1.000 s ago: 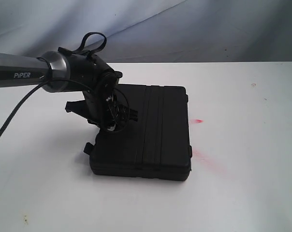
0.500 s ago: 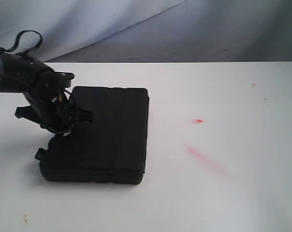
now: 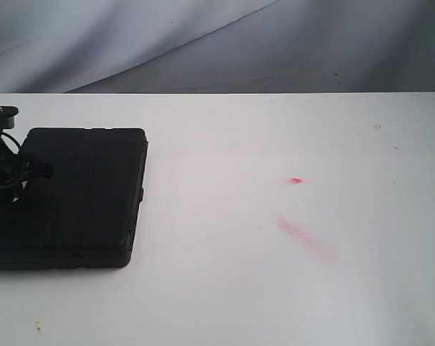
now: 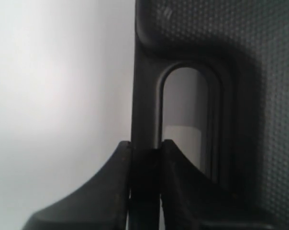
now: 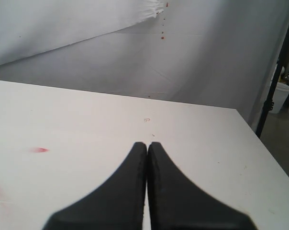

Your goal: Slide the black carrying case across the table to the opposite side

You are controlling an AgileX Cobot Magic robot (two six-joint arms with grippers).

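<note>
Even, soft light; case (image 3: 73, 198) nearly featureless black (close wrist view seems blurred)

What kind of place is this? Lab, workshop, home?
Probably a lab or studio recording setup: plain white table with a black carrying case, grey cloth backdrop draped behind, and a black stand past the table's edge in the right wrist view.

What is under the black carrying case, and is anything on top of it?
The case lies flat on the white table; nothing lies on its lid. The left gripper clamps its handle. The tabletop beneath and the inside are hidden.
</note>
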